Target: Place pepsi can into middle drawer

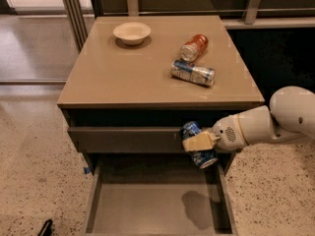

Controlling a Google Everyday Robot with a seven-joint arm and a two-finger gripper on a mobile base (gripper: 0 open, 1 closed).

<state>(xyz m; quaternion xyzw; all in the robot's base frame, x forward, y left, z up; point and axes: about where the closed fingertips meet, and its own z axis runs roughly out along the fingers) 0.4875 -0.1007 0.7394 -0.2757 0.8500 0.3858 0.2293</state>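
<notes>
My gripper (198, 142) is shut on the pepsi can (193, 130), a dark blue can held tilted, its silver lower end toward the drawer. It hangs in front of the cabinet's closed upper drawer front, above the right part of the open middle drawer (147, 210). That drawer is pulled out toward the camera, with a plain grey floor and thin side walls. The can's shadow falls on the drawer floor at the right. My white arm comes in from the right.
On the cabinet top (123, 77) lie an orange-red can (194, 47) and a silver-and-light-blue can (193, 73), both on their sides, and a cream bowl (131, 33) stands at the back left. A speckled floor surrounds the cabinet.
</notes>
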